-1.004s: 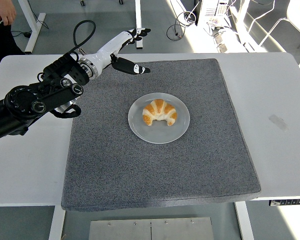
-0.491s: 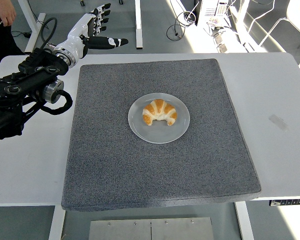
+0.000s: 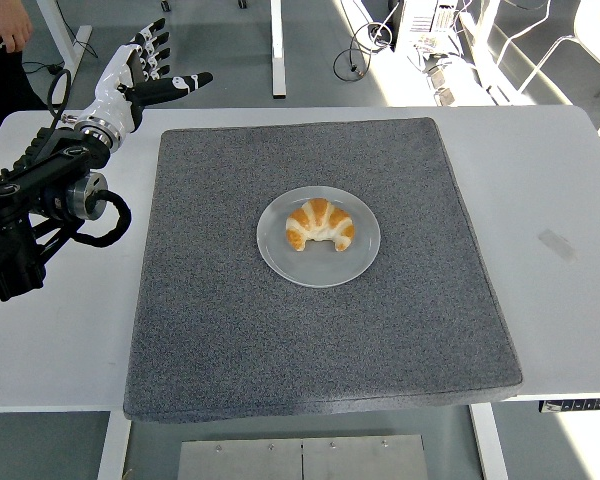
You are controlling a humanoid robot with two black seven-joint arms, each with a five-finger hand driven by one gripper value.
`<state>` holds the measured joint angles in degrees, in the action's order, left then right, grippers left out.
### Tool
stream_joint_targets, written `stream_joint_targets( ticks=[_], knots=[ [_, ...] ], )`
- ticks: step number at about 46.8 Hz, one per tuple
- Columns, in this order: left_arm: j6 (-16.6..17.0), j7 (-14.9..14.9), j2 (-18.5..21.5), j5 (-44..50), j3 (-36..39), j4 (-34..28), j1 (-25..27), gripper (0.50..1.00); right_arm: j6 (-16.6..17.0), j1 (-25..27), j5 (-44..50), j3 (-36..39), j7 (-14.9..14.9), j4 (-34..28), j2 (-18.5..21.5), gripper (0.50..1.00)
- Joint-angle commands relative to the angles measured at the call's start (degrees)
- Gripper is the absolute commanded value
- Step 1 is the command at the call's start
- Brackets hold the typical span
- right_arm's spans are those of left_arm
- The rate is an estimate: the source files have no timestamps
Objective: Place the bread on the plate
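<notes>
Head view shows the white table under a grey mat, the left hand empty with fingers spread, and the bread on the plate (likely light, flaky; best cradled by its thick middle).

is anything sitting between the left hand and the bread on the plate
Nothing visible does. The croissant already lies on the plate, and only bare grey mat separates it from the open left hand at the table's far left corner.
</notes>
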<state>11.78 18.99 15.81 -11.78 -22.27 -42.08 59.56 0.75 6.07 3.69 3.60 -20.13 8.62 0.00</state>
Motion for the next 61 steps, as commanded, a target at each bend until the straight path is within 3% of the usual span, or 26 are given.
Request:
stream_joint_targets(
  ticks=[1,6,11,19,24,35,43,61],
  knots=[
    [0.0,1.39,-0.17,0.7,-1.19,0.07,-0.67,0.993,-0.04,0.0,0.0,0.0,0.0,-0.01,0.0,1.0],
    [0.0,3.94,-1.66,2.37,-5.32,0.59,-1.99,0.992,0.04,0.0,0.0,0.0,0.0,-0.01,0.0,1.0],
    [-0.35,4.03,-4.03,3.95,-9.63,3.31,-3.22,0.992,0.04,0.0,0.0,0.0,0.0,-0.01,0.0,1.0],
    [-6.49,3.95,-7.2,5.88,-13.32,8.94,-4.27,0.99,-0.05,0.0,0.0,0.0,0.0,-0.01,0.0,1.0],
    [-7.47,4.21,-8.43,8.87,-15.69,11.32,-4.54,0.99,-0.04,0.0,0.0,0.0,0.0,-0.01,0.0,1.0],
    [-7.82,4.65,-8.61,10.72,-21.23,11.58,-5.41,0.99,-0.04,0.0,0.0,0.0,0.0,-0.01,0.0,1.0],
    [-9.4,8.95,-8.61,10.9,-23.7,11.58,-6.73,0.989,-0.05,0.0,0.0,0.0,0.0,-0.01,0.0,1.0],
    [-10.02,9.13,-9.22,11.16,-23.87,11.58,-7.17,0.99,0.39,-0.35,0.0,0.79,-0.09,0.87,0.0,1.0]
  ],
)
